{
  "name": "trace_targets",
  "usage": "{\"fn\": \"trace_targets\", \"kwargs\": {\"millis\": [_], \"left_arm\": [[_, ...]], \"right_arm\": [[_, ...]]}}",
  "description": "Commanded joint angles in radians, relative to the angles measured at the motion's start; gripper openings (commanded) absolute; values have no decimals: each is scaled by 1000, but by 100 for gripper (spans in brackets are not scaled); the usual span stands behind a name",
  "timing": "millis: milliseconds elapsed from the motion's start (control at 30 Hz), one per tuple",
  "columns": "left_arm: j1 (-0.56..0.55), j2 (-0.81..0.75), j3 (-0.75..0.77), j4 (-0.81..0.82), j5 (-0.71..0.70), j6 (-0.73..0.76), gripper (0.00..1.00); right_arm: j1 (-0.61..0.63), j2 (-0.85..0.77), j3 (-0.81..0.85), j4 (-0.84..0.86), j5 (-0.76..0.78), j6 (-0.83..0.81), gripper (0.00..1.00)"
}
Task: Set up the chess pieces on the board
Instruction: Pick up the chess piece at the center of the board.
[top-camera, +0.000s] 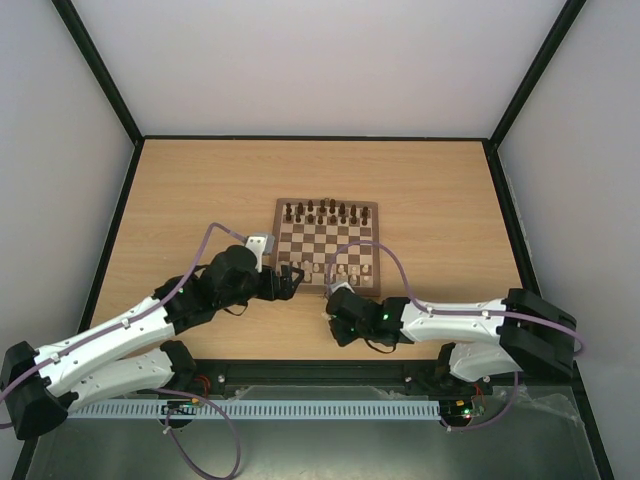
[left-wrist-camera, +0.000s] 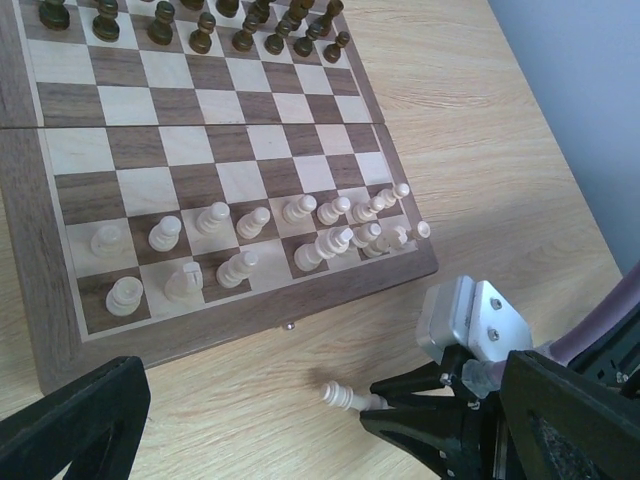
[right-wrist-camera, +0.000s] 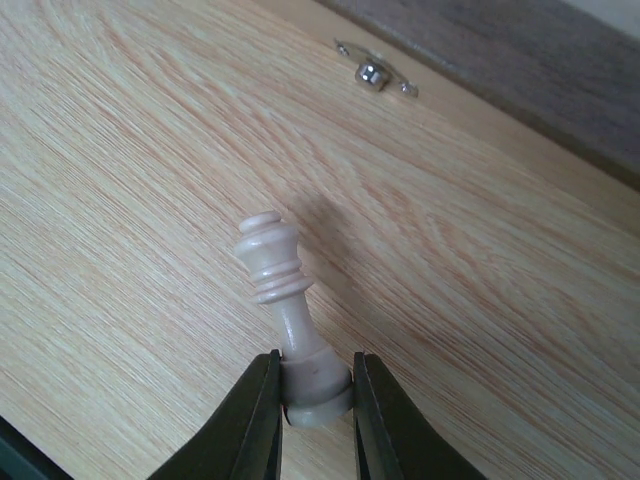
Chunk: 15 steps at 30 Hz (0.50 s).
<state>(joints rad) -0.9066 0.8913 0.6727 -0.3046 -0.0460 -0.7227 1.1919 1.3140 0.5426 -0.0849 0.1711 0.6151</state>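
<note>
Right wrist: right gripper (right-wrist-camera: 318, 400) pinches a pale chess piece (right-wrist-camera: 278, 290) by its base, head pointing ahead, board (left-wrist-camera: 250, 312) just beyond; left gripper (top-camera: 291, 281) spread wide.

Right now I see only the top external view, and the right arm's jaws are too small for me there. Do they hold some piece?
Observer: Yes. In the right wrist view the right jaws are shut on the base of a white chess piece.
Operator: Is it above the board?
Observer: No. The left wrist view shows it held sideways over the bare table, just off the near border of the board.
Operator: And the left jaws?
Observer: Wide open in the left wrist view, and they grip nothing.
</note>
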Motion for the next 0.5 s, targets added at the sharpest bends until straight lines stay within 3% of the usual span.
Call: {"fn": "trace_targets", "kwargs": {"millis": [0,467], "left_arm": [[10,-11,-13,20,42,4,99],[70,-60,-89,159,321,-14,99]], "right_arm": [[7,-57,-4,-59,43,14,14],[6,-289,-38,-62,-21,24,14]]}}
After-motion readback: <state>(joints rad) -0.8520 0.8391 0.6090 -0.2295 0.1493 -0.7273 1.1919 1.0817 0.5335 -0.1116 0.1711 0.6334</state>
